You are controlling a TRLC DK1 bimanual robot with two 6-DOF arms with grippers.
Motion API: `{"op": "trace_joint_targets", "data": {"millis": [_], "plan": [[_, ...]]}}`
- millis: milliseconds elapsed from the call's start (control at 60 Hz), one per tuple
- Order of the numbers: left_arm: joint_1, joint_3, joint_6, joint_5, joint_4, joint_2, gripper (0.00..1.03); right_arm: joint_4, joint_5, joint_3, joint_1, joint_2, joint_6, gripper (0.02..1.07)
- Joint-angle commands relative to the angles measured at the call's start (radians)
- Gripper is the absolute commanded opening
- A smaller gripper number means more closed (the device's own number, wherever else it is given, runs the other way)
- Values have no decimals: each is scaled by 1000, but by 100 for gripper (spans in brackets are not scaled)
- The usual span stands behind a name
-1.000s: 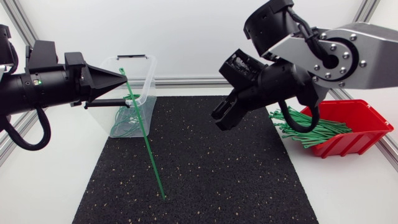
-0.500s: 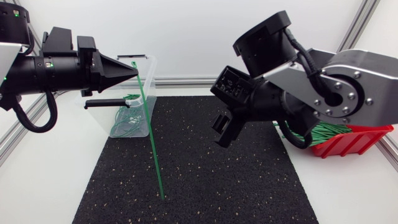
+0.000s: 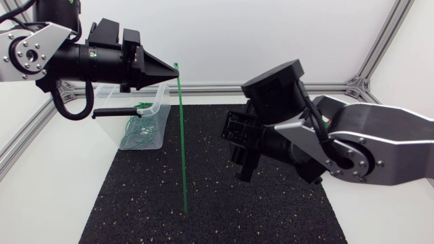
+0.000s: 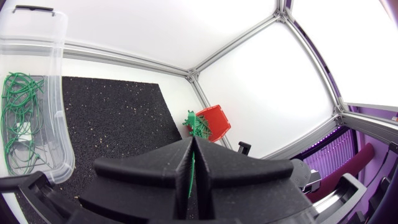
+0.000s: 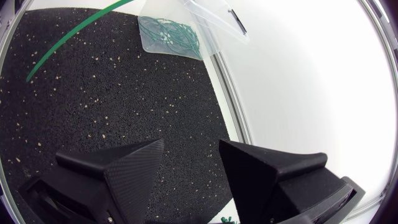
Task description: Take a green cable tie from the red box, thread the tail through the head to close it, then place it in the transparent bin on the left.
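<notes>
Cable tie (image 3: pixel 183 135): hanging almost upright, long axis vertical, tail pointing down at the mat (image 3: pixel 135 210). Left gripper (image 3: pixel 171 67): pinching its top end. Right gripper (image 5: pixel 191 149): fingers standing apart, holding nothing, waiting beside the free lower length, nearer the tail.

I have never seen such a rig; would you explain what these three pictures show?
Two robot arms work at a table. One picture looks down from above; the other two come from a camera on each arm's wrist. The left arm has its jaws shut on a long green plastic cable tie, hanging over the black speckled rubber mat. The right arm has open, empty jaws. A transparent plastic bin holds more ties; the red plastic box shows in the left wrist view.
</notes>
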Motion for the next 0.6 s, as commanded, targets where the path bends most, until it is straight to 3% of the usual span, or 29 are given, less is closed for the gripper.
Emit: {"op": "trace_joint_targets", "data": {"millis": [0, 300, 417, 583], "plan": [[-24, 74, 46, 10, -27, 62, 3, 56, 14, -57, -8, -20, -73, 69], [-49, 171, 145, 34, -101, 175, 3, 175, 22, -114, 1, -28, -195, 72], [-61, 179, 168, 39, -109, 192, 3, 310, 19, -153, 11, -35, -310, 79], [-73, 209, 226, 51, -152, 223, 3, 409, -33, -179, 15, -22, -451, 84]]}}
